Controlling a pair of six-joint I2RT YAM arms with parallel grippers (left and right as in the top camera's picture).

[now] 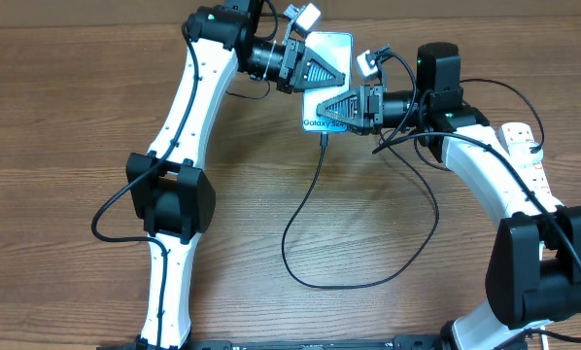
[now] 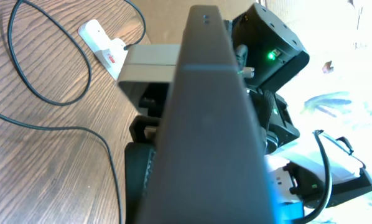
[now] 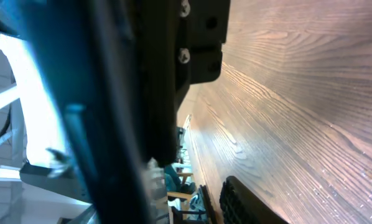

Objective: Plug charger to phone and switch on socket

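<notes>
The phone (image 1: 329,58) has a lit light-blue screen with "Galaxy S24" at its near short edge. My left gripper (image 1: 315,70) is shut on its far half and holds it. In the left wrist view the phone (image 2: 217,124) is a dark slab seen edge-on. My right gripper (image 1: 341,107) straddles the near end. In the right wrist view the phone (image 3: 80,124) is at the left, with a gap to one finger, so the gripper looks open. The charger's black cable (image 1: 305,209) meets the phone's near edge and loops across the table. The white socket (image 1: 524,146) lies at the right.
The socket (image 2: 102,40) and cable loops (image 2: 49,99) lie on the wooden table (image 1: 77,117) in the left wrist view. My right arm (image 1: 485,175) covers part of the socket. The cable loop spans the table's middle.
</notes>
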